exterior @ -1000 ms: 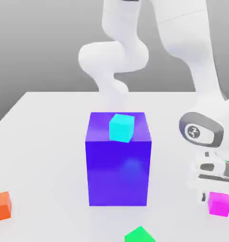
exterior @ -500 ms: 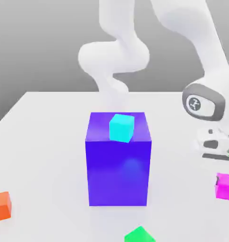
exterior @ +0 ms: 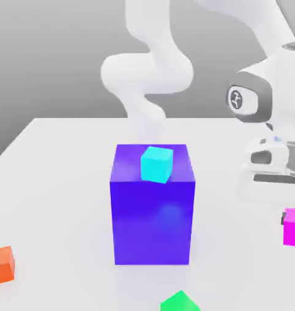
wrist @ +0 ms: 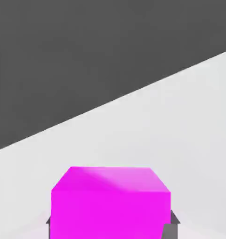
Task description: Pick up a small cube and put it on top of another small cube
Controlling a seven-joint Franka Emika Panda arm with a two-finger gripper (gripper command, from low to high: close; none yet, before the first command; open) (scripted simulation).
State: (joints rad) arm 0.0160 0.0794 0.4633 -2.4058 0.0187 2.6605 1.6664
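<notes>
The small cube (exterior: 294,227) is a plain, saturated magenta-pink solid with flat unmarked faces, its top face lighter than its front face; in the exterior view it is cut off by that view's right edge. It hangs clear of the white bench (exterior: 58,182), raised above the bench's surface near the edge at the exterior view's right. My end effector (exterior: 289,214) is clenched on this cube: in the hand view the small cube (wrist: 110,201) fills the space between my two dark fingertips (wrist: 169,226), which press against its opposite sides. The large blue block (exterior: 152,206) stands upright near the middle of the bench and carries a cyan cube (exterior: 157,164) on its top face. An orange cube (exterior: 2,265) rests at the bench's edge at the exterior view's left, and a green cube (exterior: 180,301) lies near the front edge.
</notes>
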